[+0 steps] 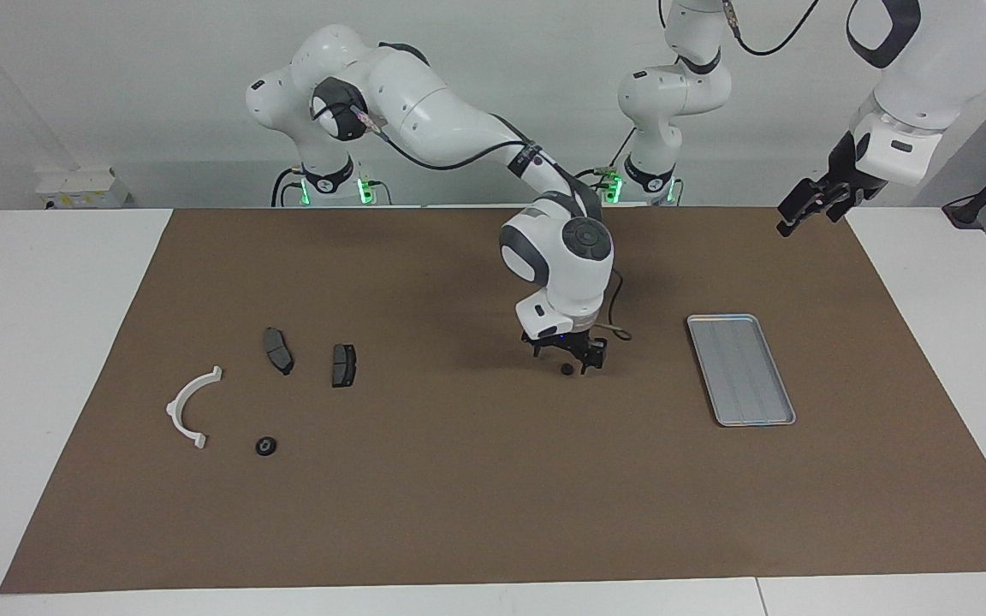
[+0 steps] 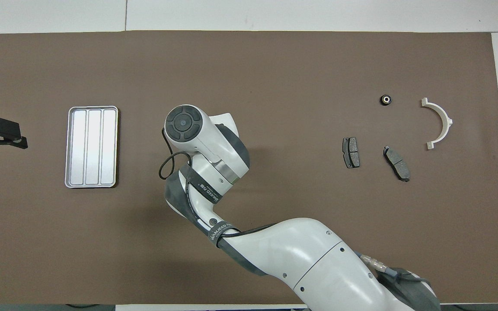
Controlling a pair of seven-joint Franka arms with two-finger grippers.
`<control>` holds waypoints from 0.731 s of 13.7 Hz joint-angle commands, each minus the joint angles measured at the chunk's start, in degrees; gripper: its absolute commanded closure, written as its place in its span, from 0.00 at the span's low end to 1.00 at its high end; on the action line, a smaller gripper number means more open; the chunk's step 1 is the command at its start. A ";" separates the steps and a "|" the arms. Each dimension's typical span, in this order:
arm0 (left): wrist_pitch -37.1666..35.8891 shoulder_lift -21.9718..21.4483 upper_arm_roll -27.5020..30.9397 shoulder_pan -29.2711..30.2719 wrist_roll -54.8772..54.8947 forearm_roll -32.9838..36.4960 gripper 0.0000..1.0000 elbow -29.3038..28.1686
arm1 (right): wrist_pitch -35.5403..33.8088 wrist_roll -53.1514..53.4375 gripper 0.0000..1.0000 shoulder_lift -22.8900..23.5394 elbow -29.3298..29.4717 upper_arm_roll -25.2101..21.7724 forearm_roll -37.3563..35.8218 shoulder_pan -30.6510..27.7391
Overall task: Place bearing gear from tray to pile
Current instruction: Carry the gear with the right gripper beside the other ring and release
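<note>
The tray (image 1: 740,368) lies bare on the mat. The right gripper (image 1: 567,360), jaws open, brackets a small gear (image 1: 566,370) near it, holding nothing. The left gripper (image 1: 810,208) hangs open and unladen.

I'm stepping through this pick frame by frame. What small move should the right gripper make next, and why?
Probably close. The right gripper is down at the mat with its open fingers either side of the small black bearing gear, which lies between the tray and the pile. The left gripper waits, raised over the mat's edge.

Small black bearing gear (image 1: 566,370) on mat, between tray (image 1: 741,370) and pile (image 1: 279,376).
</note>
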 commanded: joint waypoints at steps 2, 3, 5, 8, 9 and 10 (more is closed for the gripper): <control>-0.76 -0.91 0.63 -0.73 0.35 0.20 0.00 -0.64 | -1.49 1.66 0.00 2.03 3.50 -0.47 -1.00 0.59; -0.76 -0.91 0.63 -0.73 0.35 0.20 0.00 -0.64 | -1.49 1.66 0.00 2.12 3.50 -0.38 -0.91 0.59; -0.76 -0.91 0.55 -0.73 0.35 0.20 0.00 -0.64 | -1.75 1.66 0.07 2.03 3.50 -0.20 -0.91 0.59; -0.76 -0.91 0.63 -0.73 0.35 0.20 0.00 -0.64 | -0.70 1.75 0.47 2.03 3.33 -0.20 -0.91 0.59; -0.84 -0.91 0.55 -0.73 0.35 0.20 0.00 -0.64 | -0.70 1.92 0.48 2.03 3.33 -0.11 -0.65 0.59; -0.76 -0.91 0.63 -0.73 0.44 0.20 0.00 -0.64 | -0.70 2.27 0.57 2.03 3.33 -0.11 -0.56 0.68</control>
